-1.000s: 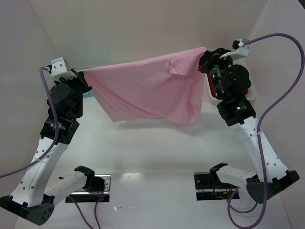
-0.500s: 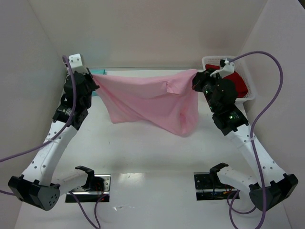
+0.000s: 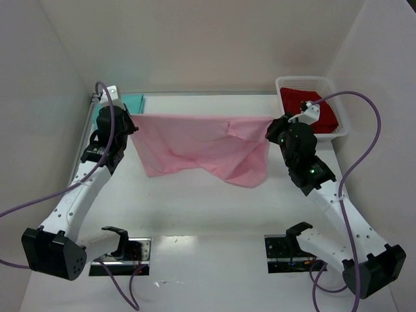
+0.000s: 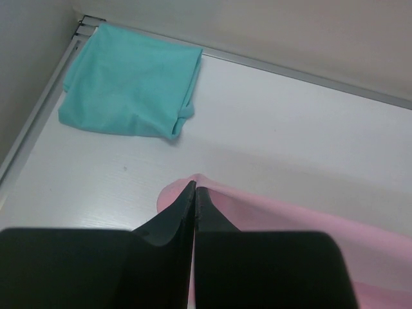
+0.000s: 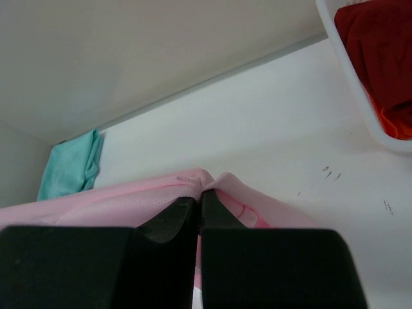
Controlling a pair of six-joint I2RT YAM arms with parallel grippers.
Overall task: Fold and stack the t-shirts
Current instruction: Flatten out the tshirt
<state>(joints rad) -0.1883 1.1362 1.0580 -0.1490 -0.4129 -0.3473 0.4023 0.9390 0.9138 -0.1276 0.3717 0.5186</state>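
Top view: the pink shirt (image 3: 201,146) hangs spread between the two arms across the upper middle of the frame. Its top edge is drawn nearly straight from left to right and its lower part sags in loose folds toward the desk (image 3: 208,214). Whether the lowest fold touches the desk cannot be told.

Left wrist view: the left fingers (image 4: 194,193) are clenched on one corner of the pink shirt, and a small tab of cloth shows above their tips. The teal shirt (image 4: 129,80) lies folded flat in the upper left of the frame, at the far corner of the desk and apart from the pink shirt.

Right wrist view: the right fingers (image 5: 198,199) are clenched on the opposite corner, with cloth bunched on either side of the tips. The red shirt (image 5: 380,51) lies crumpled in a white basket (image 5: 351,77) in the upper right of the frame.
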